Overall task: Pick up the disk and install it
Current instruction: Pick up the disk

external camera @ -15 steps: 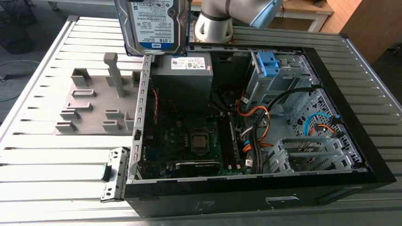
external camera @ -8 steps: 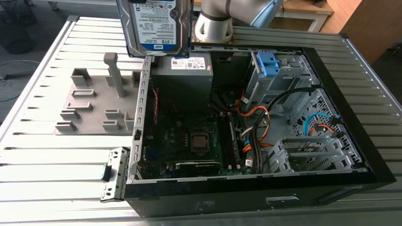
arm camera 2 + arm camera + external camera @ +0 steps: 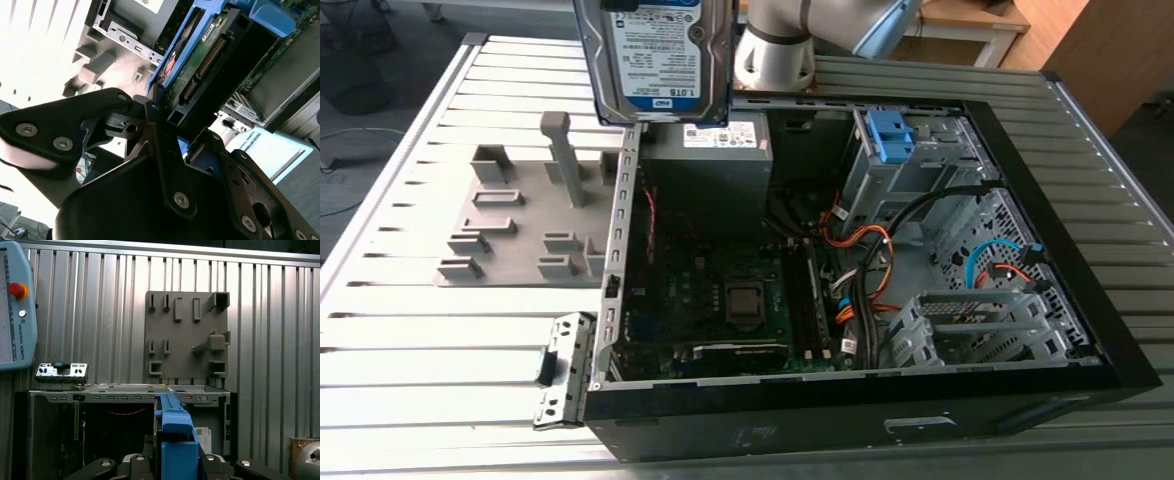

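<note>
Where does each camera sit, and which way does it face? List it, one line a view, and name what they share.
Exterior view: off the arm, above the table, looking down into the open computer case; the arm shows at the top edge.
First wrist view: on the arm, facing the case's edge and the grey fixture plate beyond; the gripper shows.
Second wrist view: on the arm, looking along the gripper, shut on the disk.
Shared: all three show the disk and the case.
</note>
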Motion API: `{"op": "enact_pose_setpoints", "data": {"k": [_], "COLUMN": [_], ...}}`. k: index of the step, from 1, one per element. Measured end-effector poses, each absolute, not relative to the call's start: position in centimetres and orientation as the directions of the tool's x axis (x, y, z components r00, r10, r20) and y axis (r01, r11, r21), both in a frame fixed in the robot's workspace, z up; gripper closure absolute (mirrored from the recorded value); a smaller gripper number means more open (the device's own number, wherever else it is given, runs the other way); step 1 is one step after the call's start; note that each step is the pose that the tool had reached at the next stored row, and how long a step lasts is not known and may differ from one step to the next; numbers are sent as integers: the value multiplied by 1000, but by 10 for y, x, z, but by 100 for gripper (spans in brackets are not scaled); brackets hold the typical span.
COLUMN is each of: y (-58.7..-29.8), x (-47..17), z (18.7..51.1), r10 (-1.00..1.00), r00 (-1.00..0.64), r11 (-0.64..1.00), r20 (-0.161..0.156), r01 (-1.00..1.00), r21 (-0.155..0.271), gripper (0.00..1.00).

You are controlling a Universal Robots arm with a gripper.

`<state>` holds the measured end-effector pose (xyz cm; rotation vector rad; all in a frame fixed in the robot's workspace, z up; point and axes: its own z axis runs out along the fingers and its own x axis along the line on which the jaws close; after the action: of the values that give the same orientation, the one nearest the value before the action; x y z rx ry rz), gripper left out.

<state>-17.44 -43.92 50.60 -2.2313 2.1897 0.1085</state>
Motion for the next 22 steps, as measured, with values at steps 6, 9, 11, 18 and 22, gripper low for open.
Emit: {"op": "enact_pose_setpoints", "data": {"k": [6, 9, 11, 18, 22], "y": [-442, -443, -444, -445, -446], "x": [-170, -168, -166, -161, -158], "z": [505, 505, 505, 504, 504], "r10": [-998, -998, -998, -998, -998], "r00": [18, 18, 18, 18, 18], "r11": [-20, -20, -20, -20, -20], "r20": [-59, -59, -59, -59, -59], "r01": [-999, -999, -999, -999, -999], "r21": [39, 39, 39, 39, 39], "gripper": [64, 64, 64, 64, 64]}}
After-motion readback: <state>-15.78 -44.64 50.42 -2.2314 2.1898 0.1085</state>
